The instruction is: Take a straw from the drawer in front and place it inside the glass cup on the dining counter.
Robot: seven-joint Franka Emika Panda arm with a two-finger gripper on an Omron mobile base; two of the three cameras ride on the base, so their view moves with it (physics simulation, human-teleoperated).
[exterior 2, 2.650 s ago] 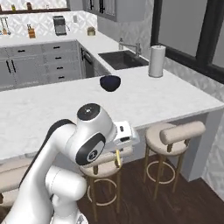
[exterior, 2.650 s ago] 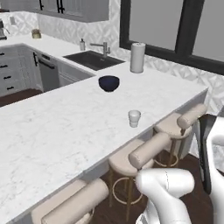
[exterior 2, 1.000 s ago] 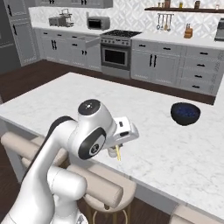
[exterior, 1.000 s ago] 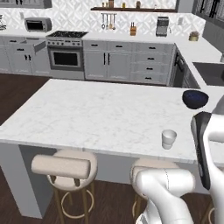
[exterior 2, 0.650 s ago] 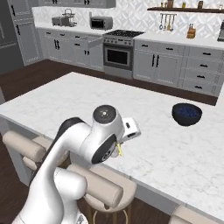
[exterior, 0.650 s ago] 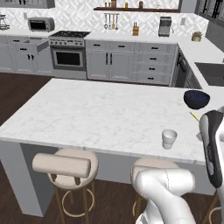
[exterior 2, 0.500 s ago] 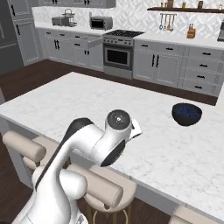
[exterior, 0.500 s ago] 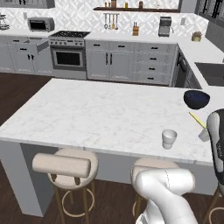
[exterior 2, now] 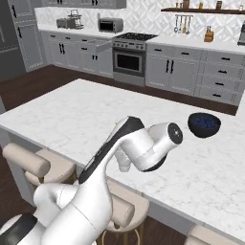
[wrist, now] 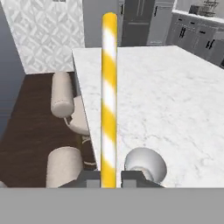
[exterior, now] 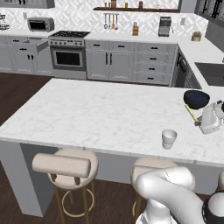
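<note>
The tool (wrist: 109,177) is clamped on the straw (wrist: 109,100), a yellow-and-white striped stick held above the marble desk (exterior: 100,113). The glass cup (exterior: 169,138) stands just beside the tool, near the desk's stool-side edge, with a dark blue bowl (exterior: 196,99) farther back. No legible writing shows anywhere.

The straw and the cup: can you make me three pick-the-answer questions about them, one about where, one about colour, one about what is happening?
1. Where is the cup?
A. on the counter
B. on a stool
C. on the floor

2. What colours are on the straw?
A. red and blue
B. yellow and white
C. all green

3. What is happening with the straw?
A. it sits in the cup
B. it lies on the counter
C. the end effector holds it

Answers: 1 A, the cup stands on the white marble top near its front edge. 2 B, the hand view shows yellow and white stripes. 3 C, the fingers clamp its lower end, with the cup apart beside it.
</note>
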